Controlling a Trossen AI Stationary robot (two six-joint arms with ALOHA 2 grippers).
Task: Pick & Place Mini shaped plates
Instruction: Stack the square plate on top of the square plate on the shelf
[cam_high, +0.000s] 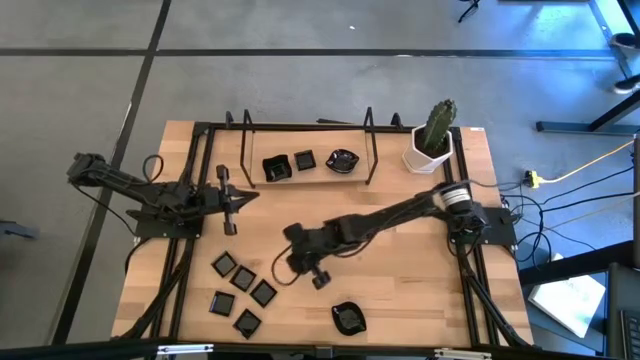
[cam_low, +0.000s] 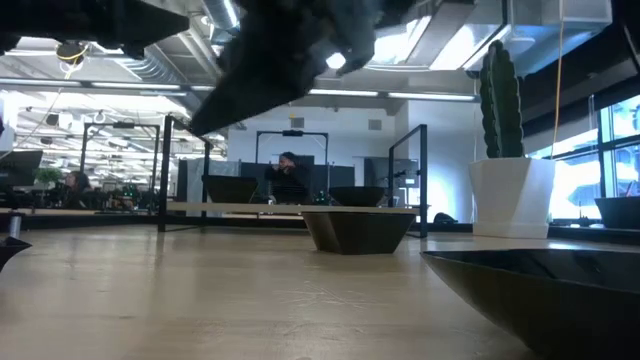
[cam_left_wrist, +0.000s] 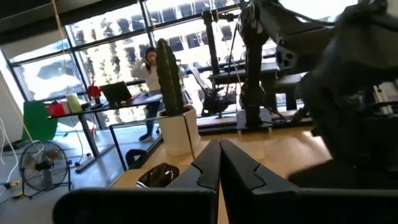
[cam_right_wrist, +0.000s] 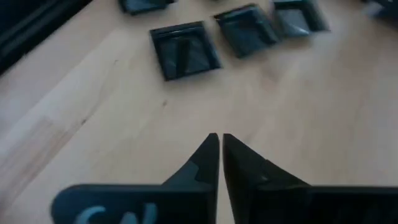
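Five small square plates (cam_high: 241, 291) clustered on table (cam_high: 420, 290) near front left; wavy plate (cam_high: 348, 317) near front centre; three more on rear rack (cam_high: 307, 168). My right gripper (cam_right_wrist: 220, 138) hangs empty over bare wood beside cluster, fingers pressed together. My left gripper (cam_left_wrist: 219, 144) waits at left, fingers likewise together.

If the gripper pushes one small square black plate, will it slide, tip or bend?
The small square plate looks rigid and glossy, so it would probably not bend and may slip between the fingers. It lies low and flat on the smooth wooden table, so a push would likely slide it, not tip it.
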